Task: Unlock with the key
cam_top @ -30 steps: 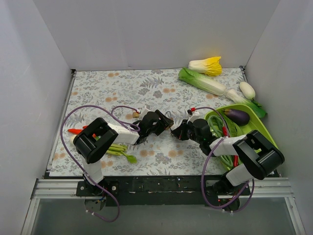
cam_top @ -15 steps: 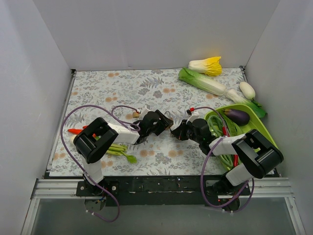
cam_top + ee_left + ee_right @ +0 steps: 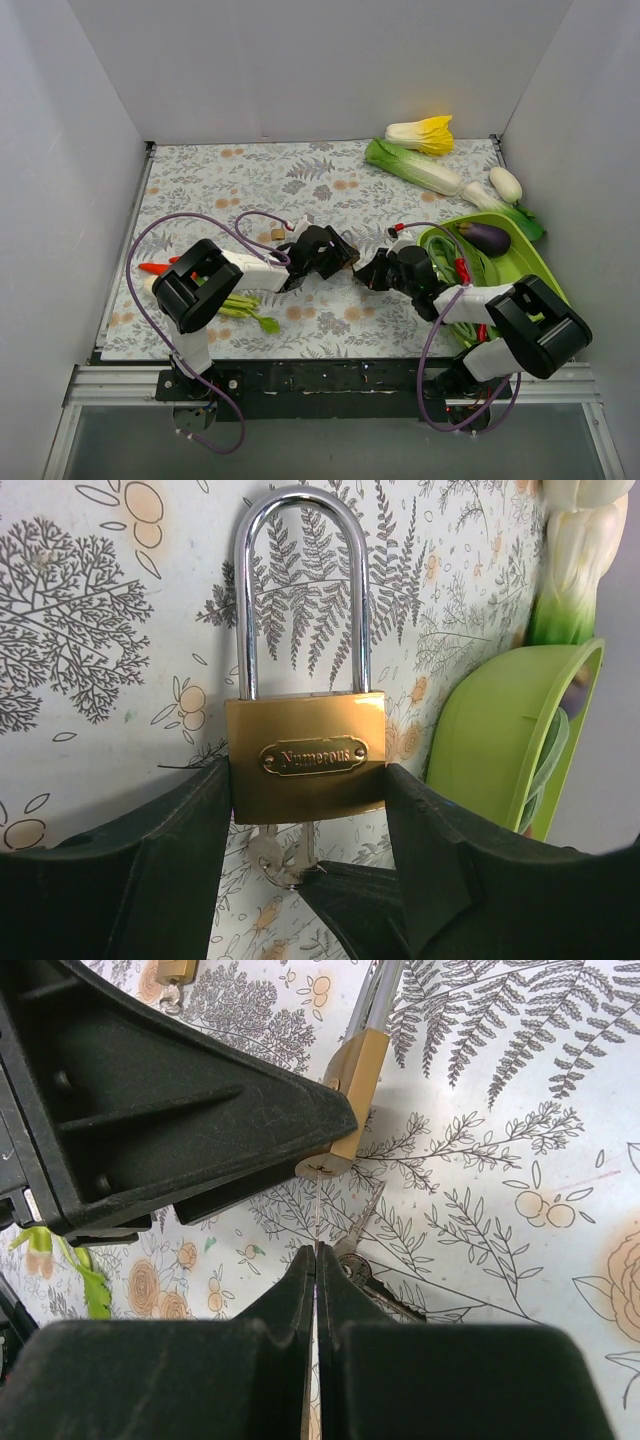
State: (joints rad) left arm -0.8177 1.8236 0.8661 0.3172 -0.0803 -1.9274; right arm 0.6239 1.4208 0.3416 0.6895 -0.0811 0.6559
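Note:
My left gripper (image 3: 305,825) is shut on the body of the brass padlock (image 3: 305,755), whose silver shackle stands closed above it. The padlock also shows edge-on in the right wrist view (image 3: 352,1080). My right gripper (image 3: 316,1255) is shut on the key (image 3: 317,1210), a thin silver blade whose tip sits at the keyhole in the padlock's bottom. The other keys on the ring (image 3: 385,1265) hang beside my right fingers and show below the padlock in the left wrist view (image 3: 285,858). In the top view both grippers (image 3: 340,255) (image 3: 368,270) meet at mid-table.
A smaller brass padlock (image 3: 277,235) lies behind my left arm. A green tray (image 3: 510,265) holding an eggplant (image 3: 484,237) and beans sits at the right. Cabbages (image 3: 420,165) and a white radish (image 3: 505,184) lie at the back right. A carrot (image 3: 152,268) and greens (image 3: 240,305) lie at the left.
My right arm has shifted slightly right and its elbow lowered, with the gripper still at the padlock's bottom. The left gripper has barely moved.

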